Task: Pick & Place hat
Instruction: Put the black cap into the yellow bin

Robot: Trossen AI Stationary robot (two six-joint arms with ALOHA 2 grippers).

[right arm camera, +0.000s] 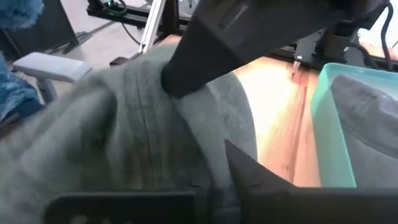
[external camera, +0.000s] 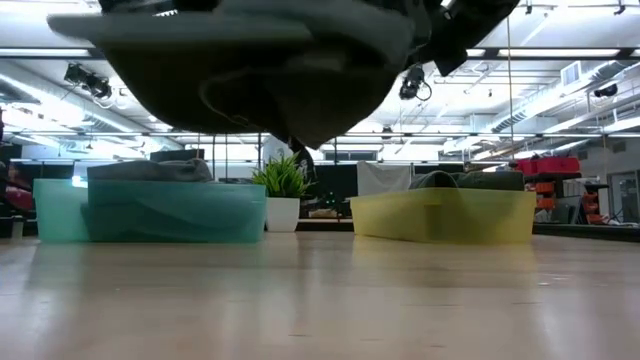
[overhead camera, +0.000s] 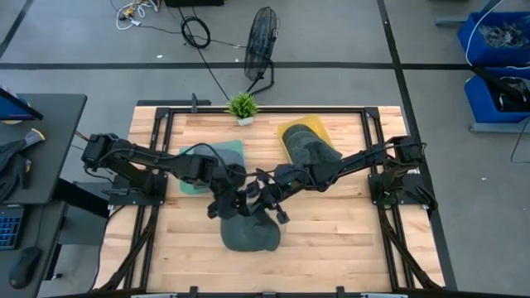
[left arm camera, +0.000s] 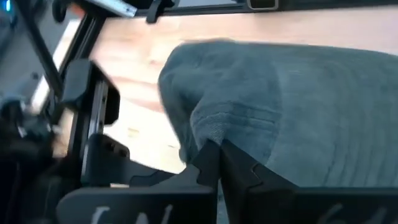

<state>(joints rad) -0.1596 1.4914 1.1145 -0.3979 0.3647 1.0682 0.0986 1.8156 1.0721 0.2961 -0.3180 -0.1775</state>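
Grey hat [overhead camera: 248,234] hangs clear of the tabletop [overhead camera: 348,232], pinched at its upper rim by both sets of jaws. Left gripper [left arm camera: 217,155] closed on a fold of cloth; right gripper [right arm camera: 208,165] likewise clamped on fabric.

Risk: arms diverging would stretch the rim; either thin pinch could slip, dropping the hat short of the teal bin [external camera: 150,212] or yellow bin [external camera: 440,215].

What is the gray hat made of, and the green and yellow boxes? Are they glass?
The gray hat looks like soft woven fabric, maybe cotton: stitched seam lines and floppy folds show. Both the left gripper and right gripper pinch it. The teal bin and yellow bin look like see-through plastic, not glass, though that's a guess. The table looks like pale wood planks.
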